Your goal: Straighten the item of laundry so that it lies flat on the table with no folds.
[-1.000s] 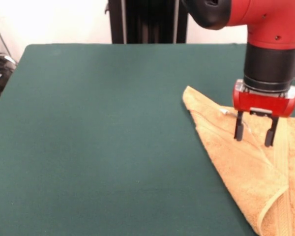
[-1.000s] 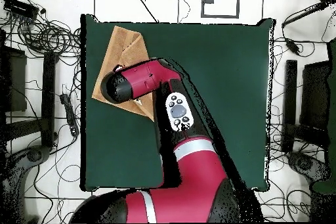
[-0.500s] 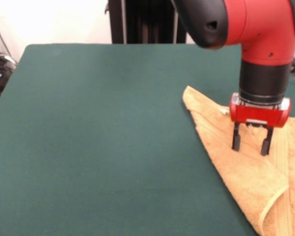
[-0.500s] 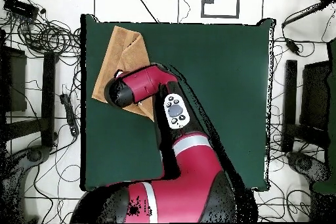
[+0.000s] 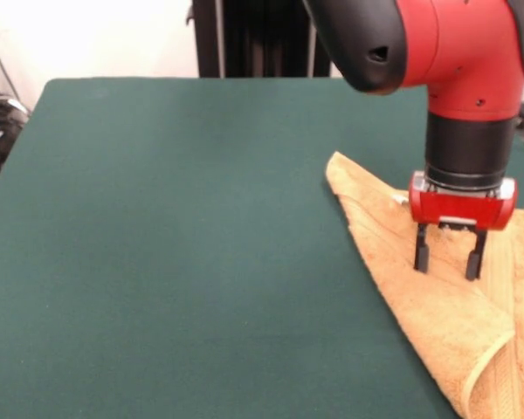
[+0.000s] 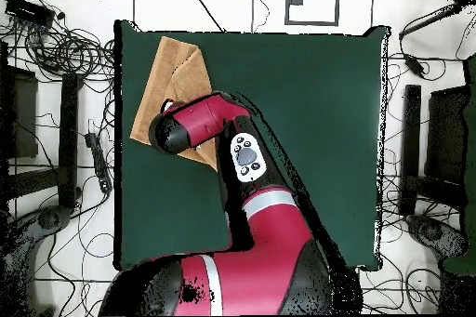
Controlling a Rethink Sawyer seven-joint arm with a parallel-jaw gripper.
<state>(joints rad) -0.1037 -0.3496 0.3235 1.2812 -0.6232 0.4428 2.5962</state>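
The item of laundry [image 5: 437, 305] is a golden-orange towel lying at the right side of the table [image 5: 175, 244] in the front view, folded over itself, with a rolled fold near the bottom right edge. A small white tag shows by its upper edge. My gripper [image 5: 449, 263] hangs open just above the towel's middle, fingers pointing down with nothing between them. In the overhead view the towel [image 6: 172, 76] lies at the table's [image 6: 307, 127] upper left corner, and the arm hides the gripper and part of the cloth.
Cables and equipment lie on the floor around the table in the overhead view. The towel reaches close to the table's side edge.
The gripper has come lower and shifted slightly toward the towel's middle. The towel has kept its shape.
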